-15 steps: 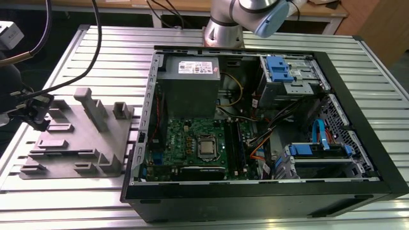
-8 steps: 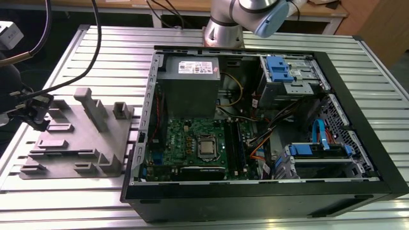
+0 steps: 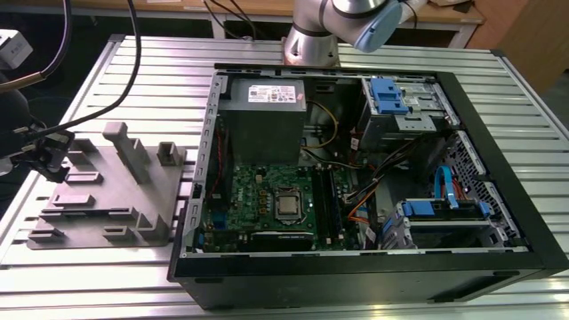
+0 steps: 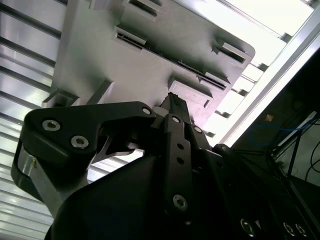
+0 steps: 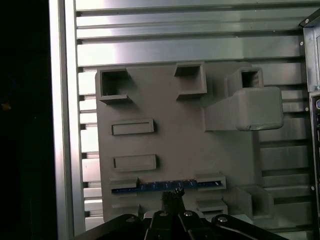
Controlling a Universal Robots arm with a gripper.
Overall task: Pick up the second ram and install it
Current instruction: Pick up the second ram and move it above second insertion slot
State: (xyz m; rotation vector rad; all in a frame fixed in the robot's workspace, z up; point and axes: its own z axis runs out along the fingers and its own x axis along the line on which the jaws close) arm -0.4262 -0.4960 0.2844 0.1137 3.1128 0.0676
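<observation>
The second ram point(image 5: 150, 187) is a thin dark-blue strip seen edge-on. It stands in a slot between two raised holders of the grey plastic block point(image 5: 170, 135). In the exterior view that block point(image 3: 116, 193) lies on the slatted table at the left of the computer case. My gripper point(image 5: 172, 196) hangs several centimetres above the block, not yet beside the strip, its fingertips together with nothing between them. In the second wrist view the gripper point(image 4: 172, 98) points down at the block point(image 4: 115, 75). In the exterior view the gripper point(image 3: 46, 159) is over the block's far left end.
The open black computer case point(image 3: 356, 283) lies flat in the middle, with the green motherboard point(image 3: 266, 200), its long slots point(image 3: 324, 200) and the silver processor socket point(image 3: 287, 205) inside. Black cables point(image 3: 98, 100) trail over the slatted aluminium table point(image 3: 151, 73). The case's edge point(image 5: 312, 60) borders the block.
</observation>
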